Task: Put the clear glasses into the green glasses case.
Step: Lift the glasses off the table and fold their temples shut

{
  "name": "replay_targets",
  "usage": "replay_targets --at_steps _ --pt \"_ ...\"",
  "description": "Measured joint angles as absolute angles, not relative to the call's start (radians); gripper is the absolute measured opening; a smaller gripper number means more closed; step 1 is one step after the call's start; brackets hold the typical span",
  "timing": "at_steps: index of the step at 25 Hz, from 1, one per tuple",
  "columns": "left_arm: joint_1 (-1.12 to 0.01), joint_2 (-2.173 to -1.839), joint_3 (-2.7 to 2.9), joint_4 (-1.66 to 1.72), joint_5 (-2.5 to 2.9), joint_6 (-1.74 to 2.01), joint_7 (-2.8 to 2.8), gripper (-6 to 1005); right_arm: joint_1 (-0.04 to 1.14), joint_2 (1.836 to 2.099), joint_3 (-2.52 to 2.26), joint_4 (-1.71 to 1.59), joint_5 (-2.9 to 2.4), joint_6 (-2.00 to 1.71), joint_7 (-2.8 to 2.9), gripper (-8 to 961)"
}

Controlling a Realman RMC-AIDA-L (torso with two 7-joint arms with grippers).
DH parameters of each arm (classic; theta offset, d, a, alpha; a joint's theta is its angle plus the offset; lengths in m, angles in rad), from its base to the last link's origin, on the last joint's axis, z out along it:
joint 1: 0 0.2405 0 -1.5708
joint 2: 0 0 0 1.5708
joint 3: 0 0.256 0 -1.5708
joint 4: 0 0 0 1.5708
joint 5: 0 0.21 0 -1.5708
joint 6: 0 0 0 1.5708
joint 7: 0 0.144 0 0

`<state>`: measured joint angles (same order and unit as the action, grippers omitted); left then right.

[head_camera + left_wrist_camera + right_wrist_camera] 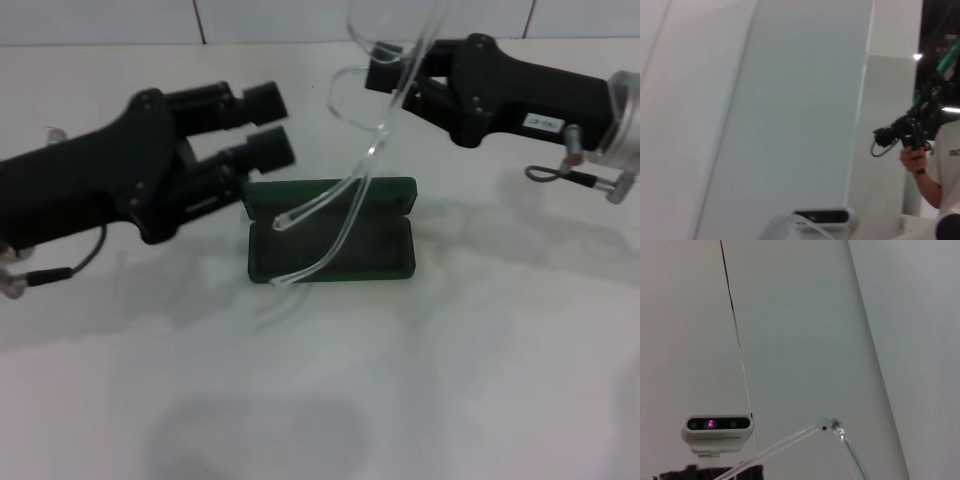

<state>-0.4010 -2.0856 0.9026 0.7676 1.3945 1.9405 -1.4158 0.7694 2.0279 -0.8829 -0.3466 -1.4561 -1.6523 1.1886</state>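
Note:
The green glasses case point(385, 262) lies open on the white table in the head view, lid folded back, dark lining showing. Above it, my right gripper point(388, 76) is shut on the front of the clear glasses point(371, 155). Their two thin temple arms hang down, and the tips are above the open case near its left side. The glasses' hinge point(832, 426) shows in the right wrist view. My left gripper point(272, 125) hovers just left of the case, open with nothing between its fingers. A clear curved edge of the glasses point(782, 225) shows low in the left wrist view.
White tiled wall runs behind the table. A small camera unit point(717, 428) is mounted on each of my wrists. A person holding a black device point(912, 137) stands off to the side in the left wrist view. Bare white tabletop lies in front of the case.

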Motion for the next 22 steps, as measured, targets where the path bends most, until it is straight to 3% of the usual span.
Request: replay_targets --at_steps 9,22 --pt "-0.43 -2.087 1.002 0.745 1.325 1.94 -1.383 364 0.833 2.028 -1.017 -0.265 -1.393 -1.547 1.184 114" --pt "-0.495 -2.086 1.007 0.631 1.328 1.903 -1.338 37 0.827 2.028 -1.299 -0.29 -1.17 -1.514 1.176 114"
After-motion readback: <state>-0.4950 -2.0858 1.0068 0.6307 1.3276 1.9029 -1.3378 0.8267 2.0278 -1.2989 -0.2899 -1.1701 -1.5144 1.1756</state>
